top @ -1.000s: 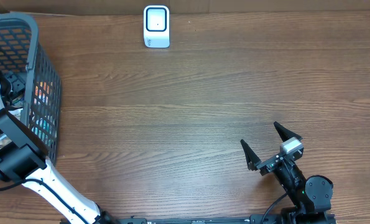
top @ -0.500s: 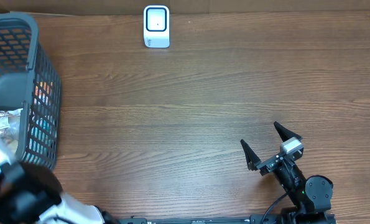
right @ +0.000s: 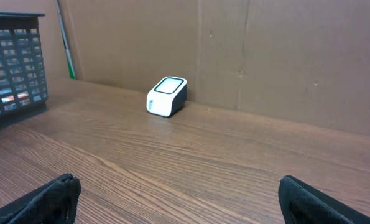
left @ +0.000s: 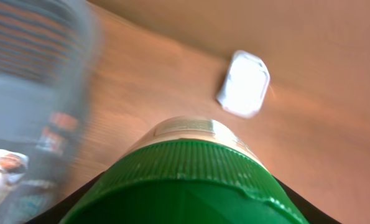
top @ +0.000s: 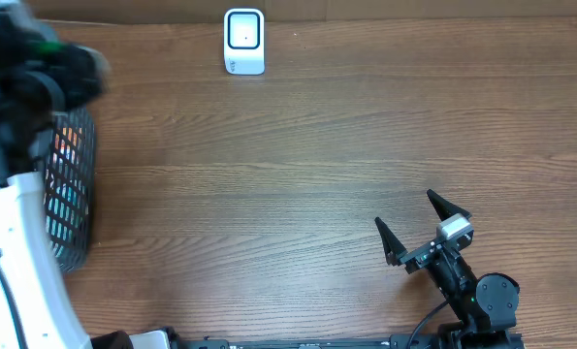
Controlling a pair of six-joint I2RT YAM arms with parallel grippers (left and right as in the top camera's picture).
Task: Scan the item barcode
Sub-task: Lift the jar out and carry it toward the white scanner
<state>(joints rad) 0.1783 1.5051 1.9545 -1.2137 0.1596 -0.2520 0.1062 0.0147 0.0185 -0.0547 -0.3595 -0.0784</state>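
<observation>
At the 9 o'clock side of the table (top: 298, 174) stands a dark mesh basket (top: 73, 184). Orange and teal packets show through its wall, but I cannot tell what they are. The white left arm rises in front of it. Its left end effector (top: 50, 53) is a dark blur above the basket's far corner, at about 10 o'clock on the table.

In the left wrist view this end effector pinches a green-capped container (left: 185, 180). The ribbed green cap fills the lower middle of the picture, a pale body shows beyond it, and dark fingers (left: 88, 196) press on both sides. The container is above the table, with the basket at its 9 o'clock and the scanner at its 1 o'clock, well apart.

The scanner (top: 243, 41), a small white box with a dark window on top, sits at about 11 o'clock near the far edge, just in front of the cardboard wall (right: 265, 56).

The right end effector (top: 419, 231) is at 5 o'clock, low over the table, its two black fingers spread wide with nothing between them. It points toward the scanner, which is far from it.
</observation>
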